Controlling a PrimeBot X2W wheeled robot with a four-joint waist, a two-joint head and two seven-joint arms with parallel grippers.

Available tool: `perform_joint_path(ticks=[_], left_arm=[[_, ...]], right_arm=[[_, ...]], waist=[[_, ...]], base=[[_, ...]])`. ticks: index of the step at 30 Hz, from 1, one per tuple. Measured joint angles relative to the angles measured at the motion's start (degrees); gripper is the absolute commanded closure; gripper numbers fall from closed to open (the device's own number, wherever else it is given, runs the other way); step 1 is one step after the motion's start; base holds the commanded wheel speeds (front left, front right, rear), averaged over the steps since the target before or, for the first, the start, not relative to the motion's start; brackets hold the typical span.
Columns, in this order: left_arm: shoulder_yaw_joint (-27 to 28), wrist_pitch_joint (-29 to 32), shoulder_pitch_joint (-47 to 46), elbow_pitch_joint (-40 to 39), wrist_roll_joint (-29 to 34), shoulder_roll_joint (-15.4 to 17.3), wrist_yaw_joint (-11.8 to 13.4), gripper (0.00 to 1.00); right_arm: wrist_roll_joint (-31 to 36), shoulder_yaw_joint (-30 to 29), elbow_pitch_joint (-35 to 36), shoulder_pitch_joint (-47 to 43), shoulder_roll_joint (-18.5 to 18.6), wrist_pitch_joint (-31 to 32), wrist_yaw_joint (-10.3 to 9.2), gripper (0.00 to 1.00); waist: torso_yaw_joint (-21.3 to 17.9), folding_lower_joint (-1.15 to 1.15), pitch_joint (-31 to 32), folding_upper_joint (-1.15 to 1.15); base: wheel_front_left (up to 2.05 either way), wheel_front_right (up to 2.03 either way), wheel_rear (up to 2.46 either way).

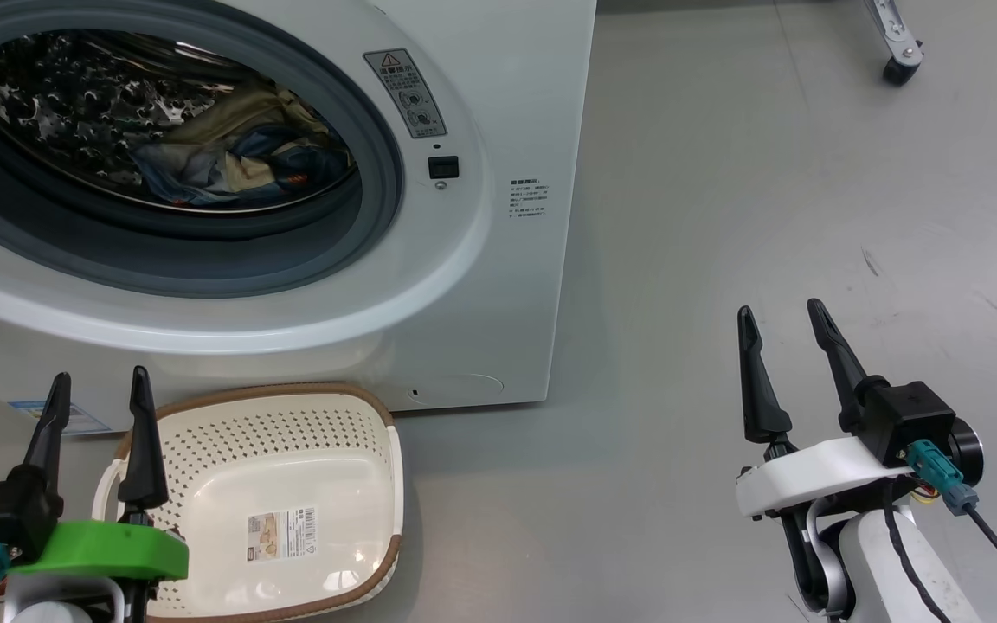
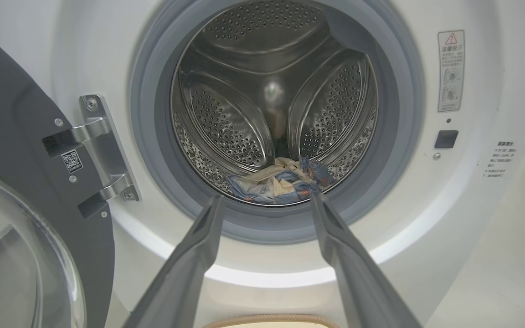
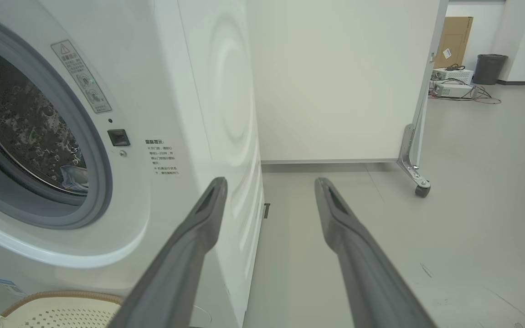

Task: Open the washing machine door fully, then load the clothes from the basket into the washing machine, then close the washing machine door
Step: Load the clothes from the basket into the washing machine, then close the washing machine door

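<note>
Facing the door [image 2: 12,136] swung wide open at the left of the washing machine [image 1: 498,260], hanging on its steel hinge [image 2: 103,146], glass bowl bulging toward the near side. Finding the clothes [image 2: 276,184] lying low in the drum, behind the grey rubber ring, with nothing trailing over the lip as far as can be told. Finding the basket [image 1: 273,424] sitting on the floor just in front of the machine, below the mouth, with only a barcode label showing inside.

Judging the loading done and the closing of the door coming next.

Seeing the left gripper [image 1: 100,374] hovering near, over the basket's left end, fingers spread wide and gripping nothing. Seeing the right gripper [image 1: 780,307] hovering over bare floor, well to the right of the machine, likewise spread and gripping nothing.

Probably working best with the left arm, being the nearer to the door:
- Reaching round to the door's outer face and pushing there rather than pinching the glass.
- Sweeping rightward along the hinge's arc.
- Checking the rubber ring for stray fabric before the last push.
- Minding the basket, standing close below the swing.
- Pressing firmly at the edge far from the hinge, toward the small black latch socket [image 1: 443,166], until catching.
- Holding the right arm back, out of the door's way.
</note>
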State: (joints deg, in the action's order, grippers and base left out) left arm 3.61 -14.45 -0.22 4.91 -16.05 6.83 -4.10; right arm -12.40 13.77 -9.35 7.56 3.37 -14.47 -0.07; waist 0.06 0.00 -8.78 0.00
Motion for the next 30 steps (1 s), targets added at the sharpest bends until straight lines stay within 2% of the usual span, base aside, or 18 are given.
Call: perform_joint_path(ticks=[30], left_arm=[[1.9, 0.0, 0.3, 0.1, 1.5, -1.4, -1.4, 0.00]], right_arm=[[0.0, -0.3, 0.3, 0.0, -0.1, 0.0, 0.03, 0.00]], waist=[[-0.3, 0.00, 0.4, 0.00]], base=[[0.00, 0.00, 0.00]])
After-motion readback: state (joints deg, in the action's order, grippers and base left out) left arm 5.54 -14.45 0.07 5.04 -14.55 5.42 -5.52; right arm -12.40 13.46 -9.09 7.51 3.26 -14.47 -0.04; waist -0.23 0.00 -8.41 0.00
